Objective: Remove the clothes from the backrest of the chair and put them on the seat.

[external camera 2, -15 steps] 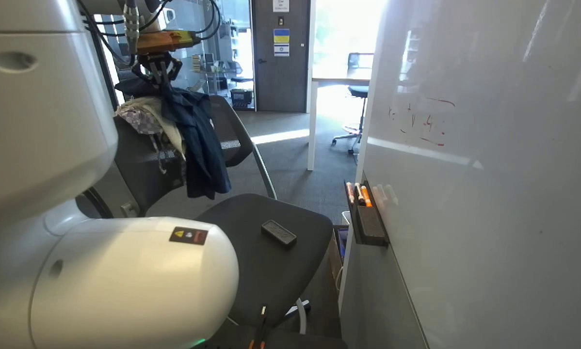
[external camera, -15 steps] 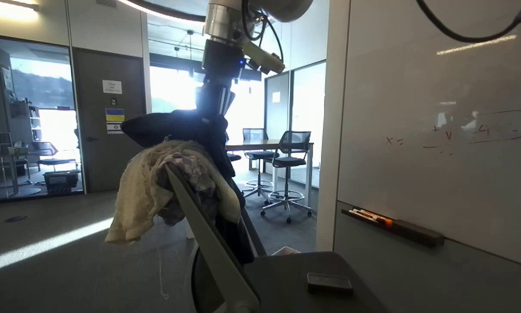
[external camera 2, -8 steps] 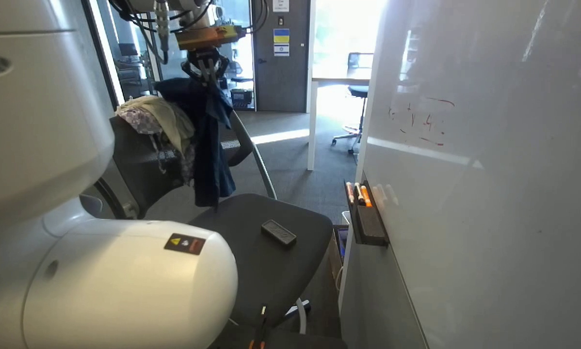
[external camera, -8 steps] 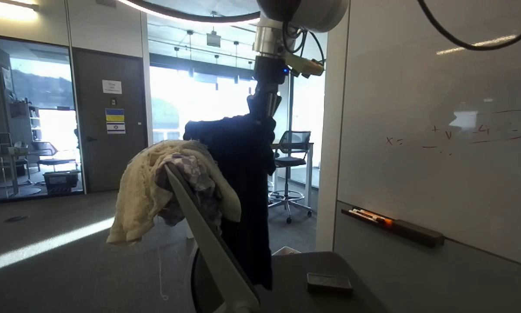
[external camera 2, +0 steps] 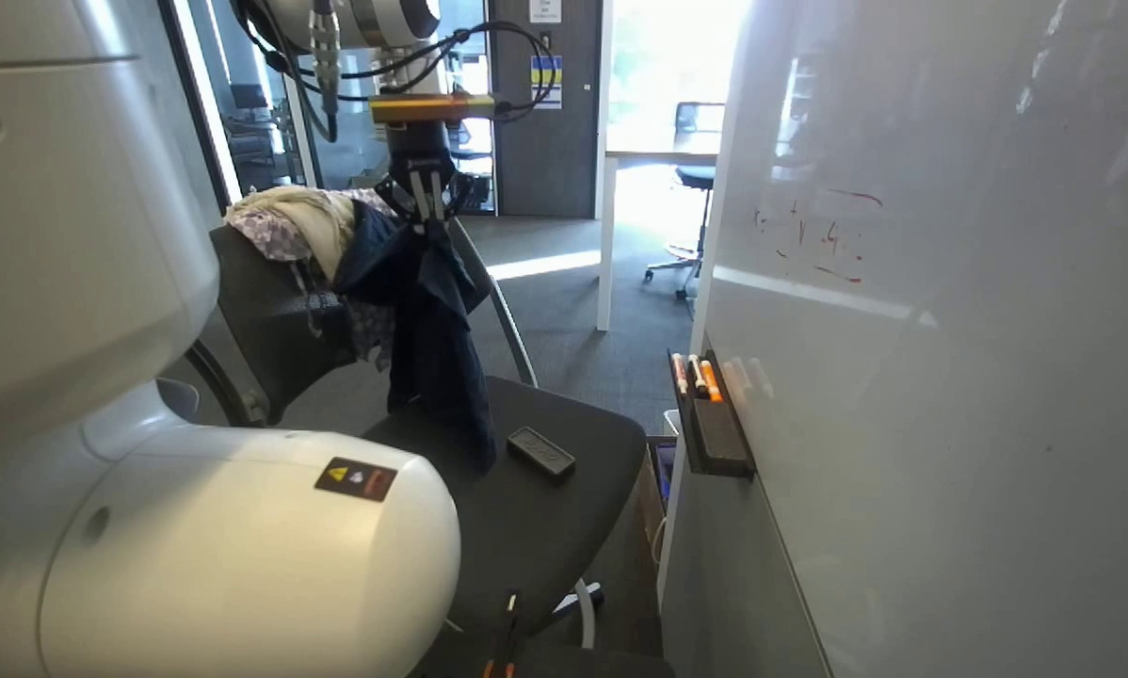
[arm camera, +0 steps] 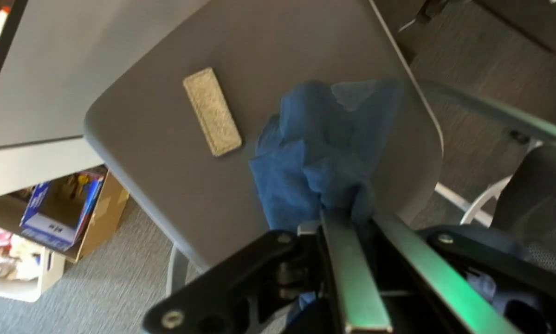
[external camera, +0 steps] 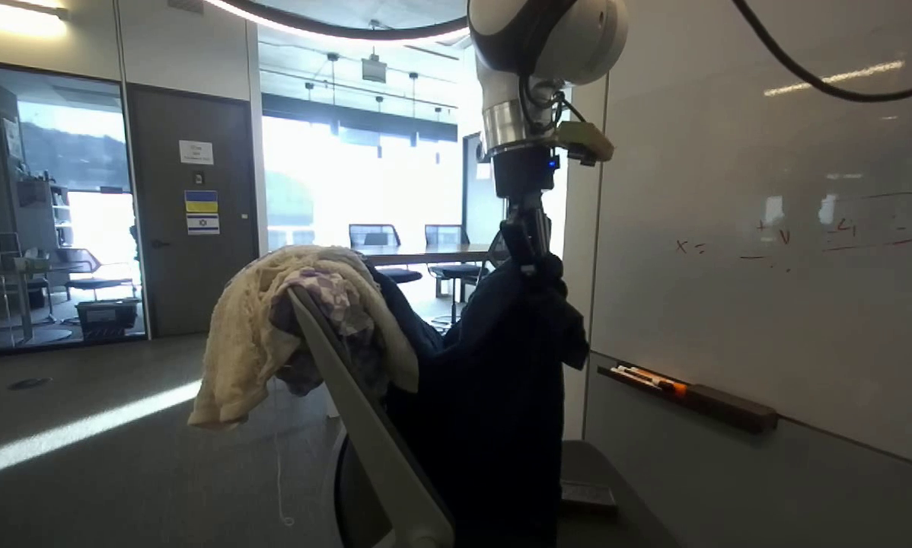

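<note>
In an exterior view, the black two-fingered claw [external camera: 530, 266] grips a navy-blue fabric garment [external camera: 498, 396], which sags toward the grey chair backrest [external camera: 366, 415]; a cream, loosely woven cloth [external camera: 235, 342] and a purple-and-grey patterned cloth [external camera: 326, 293] drape over it. In an exterior view, the garment's lower end hangs over the dark grey seat [external camera 2: 536, 537], near a dark rectangular block [external camera 2: 541, 453]. In the wrist view, its blue folds show beside the block.

My arm [external camera 2: 216, 556] fills the lower left of an exterior view, white, rounded, with a dark warning label [external camera 2: 356, 479]; black cables [external camera 2: 461, 36] loop above. In my wrist view silver screws [arm camera: 172, 319] dot the black gripper [arm camera: 354, 219].
</note>
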Tool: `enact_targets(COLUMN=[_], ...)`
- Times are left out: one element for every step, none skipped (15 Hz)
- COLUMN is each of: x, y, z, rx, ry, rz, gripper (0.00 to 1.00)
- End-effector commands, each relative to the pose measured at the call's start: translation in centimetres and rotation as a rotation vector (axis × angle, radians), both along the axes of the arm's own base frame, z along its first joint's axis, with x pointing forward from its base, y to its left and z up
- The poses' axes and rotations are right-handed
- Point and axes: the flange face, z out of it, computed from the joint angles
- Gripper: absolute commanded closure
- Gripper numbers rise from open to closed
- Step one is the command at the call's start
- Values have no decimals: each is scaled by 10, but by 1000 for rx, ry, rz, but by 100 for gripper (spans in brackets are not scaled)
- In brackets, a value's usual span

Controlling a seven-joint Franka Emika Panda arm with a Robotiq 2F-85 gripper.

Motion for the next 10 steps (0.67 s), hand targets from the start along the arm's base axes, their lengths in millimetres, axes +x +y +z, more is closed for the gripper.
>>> enact_targets(x=[-16,-21,-27,-33,-36,-36,-34,-32,-26,-21], y=[2,0,-4,-7,-8,-8,-4,0,7,14], z=[-24,-26,-24,-22,-21,-22,-25,-27,-31,-32], rx=[-12,-17,-9,-10,-10,-9,-7,-5,5,20], ry=[154,175,191,206,215,223,240,260,246,228], rz=[38,49,61,67,84,90,107,124,149,178], gripper=[94,94,94,94,94,94,94,94,94,94])
